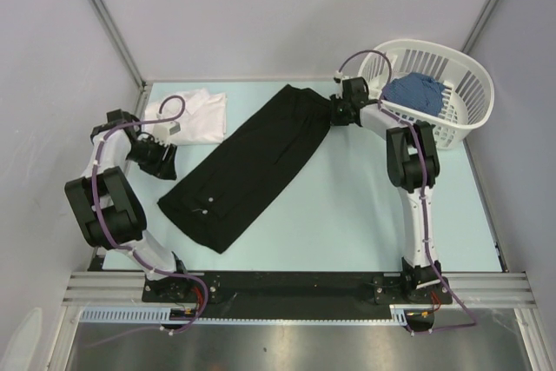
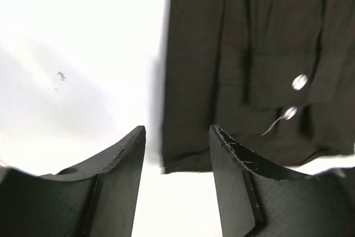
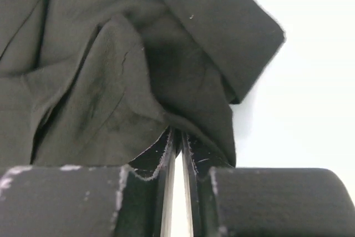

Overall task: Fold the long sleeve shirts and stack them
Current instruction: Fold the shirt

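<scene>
Closest, the right gripper [image 3: 177,140] is pinched nearly shut on the far end of the black shirt [image 1: 248,167], laid diagonally across the table [image 1: 365,215]; the basket [image 1: 465,102] is set far right, the white shirt [image 1: 195,115] far left, the left gripper [image 2: 177,129] held open and empty beside it.

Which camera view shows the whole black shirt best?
The top external view: the black shirt is visible end to end, diagonally across the table. The left wrist view shows only one edge with two white buttons; the right wrist view shows only bunched cloth, very close.
</scene>
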Motion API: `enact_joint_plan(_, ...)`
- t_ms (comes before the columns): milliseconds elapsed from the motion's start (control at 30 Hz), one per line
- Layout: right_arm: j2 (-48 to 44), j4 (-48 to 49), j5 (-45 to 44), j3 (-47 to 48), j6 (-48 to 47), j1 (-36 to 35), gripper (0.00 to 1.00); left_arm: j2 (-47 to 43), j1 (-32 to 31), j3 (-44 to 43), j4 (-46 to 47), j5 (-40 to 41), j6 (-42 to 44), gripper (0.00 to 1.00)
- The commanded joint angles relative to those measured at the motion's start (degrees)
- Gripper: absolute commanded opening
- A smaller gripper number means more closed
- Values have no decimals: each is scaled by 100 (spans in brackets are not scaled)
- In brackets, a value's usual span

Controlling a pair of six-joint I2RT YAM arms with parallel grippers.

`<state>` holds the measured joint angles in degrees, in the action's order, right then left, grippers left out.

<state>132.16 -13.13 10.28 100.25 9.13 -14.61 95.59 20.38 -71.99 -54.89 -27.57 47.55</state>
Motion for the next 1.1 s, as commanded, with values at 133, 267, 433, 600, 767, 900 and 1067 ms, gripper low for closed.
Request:
enact_joint_plan(133, 838, -190, -985, 1875, -746, -138, 30, -163, -280, 264, -13, 32, 430, 53)
enact_joint_plan(267, 339, -654, -678, 1700, -325, -86, 49, -242, -814, 369, 14, 42, 492, 56)
enact_joint_plan(433, -137, -718, 358, 1006, 291, 55, 54, -585, -1816, 466, 259, -222, 387, 56)
enact_joint_plan(600, 212, -507, 413, 1347, 353, 151, 55, -682, -3389, 466, 646, -424, -166, 55)
enact_joint_plan(767, 670, -410, 343, 1980, 467, 231, 64, -665, -4628, 834, 919, -451, -580, 59)
enact_joint_plan(900, 978, -270, 325, 2245, 625, 239, 65, -717, -5210, 1204, 1270, -39, -729, 66)
enact_joint_plan(1067, 1294, -356, 106, 2534, 714, 239, 63, -533, -5606, 1389, 1473, 357, -923, 65)
